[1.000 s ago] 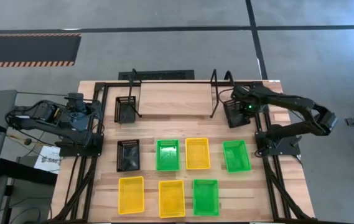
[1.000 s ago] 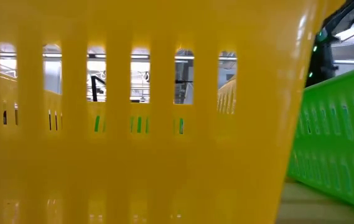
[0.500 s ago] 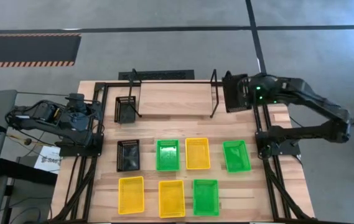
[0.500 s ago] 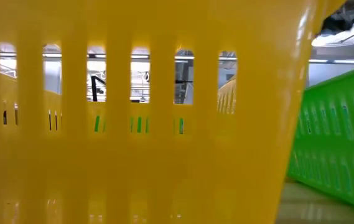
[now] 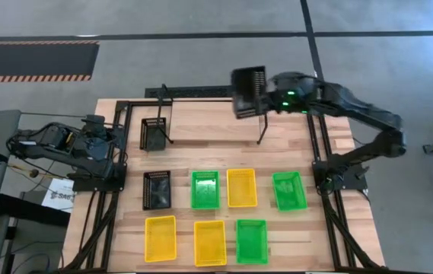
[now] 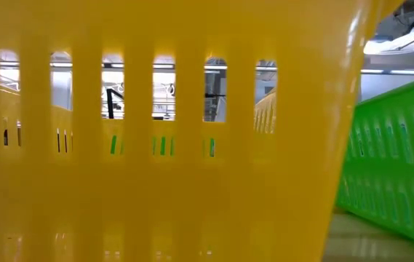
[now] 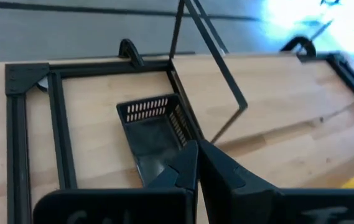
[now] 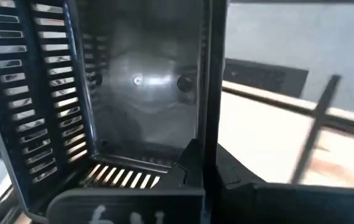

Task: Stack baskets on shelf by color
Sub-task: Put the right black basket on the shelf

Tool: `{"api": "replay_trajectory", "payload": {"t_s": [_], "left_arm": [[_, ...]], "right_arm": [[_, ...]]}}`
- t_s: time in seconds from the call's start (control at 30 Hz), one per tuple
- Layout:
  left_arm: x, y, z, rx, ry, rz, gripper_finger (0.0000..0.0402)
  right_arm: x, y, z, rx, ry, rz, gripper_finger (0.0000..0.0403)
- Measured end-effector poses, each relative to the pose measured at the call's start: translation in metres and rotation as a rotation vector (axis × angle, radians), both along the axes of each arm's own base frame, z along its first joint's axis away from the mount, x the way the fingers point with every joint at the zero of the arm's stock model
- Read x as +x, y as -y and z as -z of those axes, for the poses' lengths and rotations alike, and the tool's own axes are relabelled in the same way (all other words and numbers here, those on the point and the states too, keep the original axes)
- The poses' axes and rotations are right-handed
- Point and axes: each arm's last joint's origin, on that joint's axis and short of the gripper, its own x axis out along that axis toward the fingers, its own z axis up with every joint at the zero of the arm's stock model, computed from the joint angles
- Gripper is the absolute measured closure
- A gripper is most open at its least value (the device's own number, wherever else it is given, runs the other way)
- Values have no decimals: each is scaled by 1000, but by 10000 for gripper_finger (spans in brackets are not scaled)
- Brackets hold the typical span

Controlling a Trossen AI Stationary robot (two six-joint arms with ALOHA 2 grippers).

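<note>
Since the earlier high view, the right gripper (image 5: 264, 97) has been carried from the right end of the low black thin-tube metal shelf (image 5: 210, 97) toward its middle, with a black perforated plastic basket (image 5: 249, 91) clenched by one wall. In the right wrist view that basket (image 8: 121, 93) is seen held on edge, its floor facing the camera, the fingers closed on its rim; this tilt is judged to keep it clear of the shelf's uprights until it can be levelled.

Nearest the front of the table, well away from the shelf, three yellow baskets (image 5: 160, 238) and three green baskets (image 5: 251, 240) lie flat in two rows, with another black basket (image 5: 157, 189) at the left end of the nearer-shelf row. These are spaced apart, leaving room for each to be gripped by a wall.

By the shelf's left end a third black basket (image 5: 152, 134) sits on the wood, and the carried one is probably meant for that side. The left gripper (image 7: 196, 168) waits beside it, closed and empty.

Above the shelf the air is open; the thin uprights are the edges to be avoided.
</note>
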Motion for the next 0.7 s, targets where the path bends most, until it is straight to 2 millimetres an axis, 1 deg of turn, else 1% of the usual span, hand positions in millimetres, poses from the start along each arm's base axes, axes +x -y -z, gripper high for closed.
{"api": "replay_trajectory", "payload": {"t_s": [0.07, 0.2, 0.27, 0.33, 0.43, 0.53, 0.63, 0.7], "left_arm": [[0, 1, 1, -18, -16, 26, 401], [1, 2, 1, -39, -55, 83, 401], [1, 2, 2, -43, -68, 102, 401], [1, 2, 2, -39, -77, 112, 401], [1, 2, 2, -37, -80, 115, 401], [1, 2, 2, -36, -80, 116, 401], [1, 2, 2, -36, -82, 118, 402], [1, 2, 2, -31, -88, 124, 401]], "right_arm": [[20, 7, 15, 49, -22, 34, 398], [57, 19, 55, 175, -101, 88, 398], [73, 23, 75, 239, -135, 100, 398], [85, 26, 92, 293, -162, 122, 398], [96, 32, 111, 364, -177, 175, 398], [103, 38, 125, 404, -194, 223, 398], [105, 45, 135, 445, -212, 244, 398], [104, 49, 138, 474, -221, 250, 398]]}}
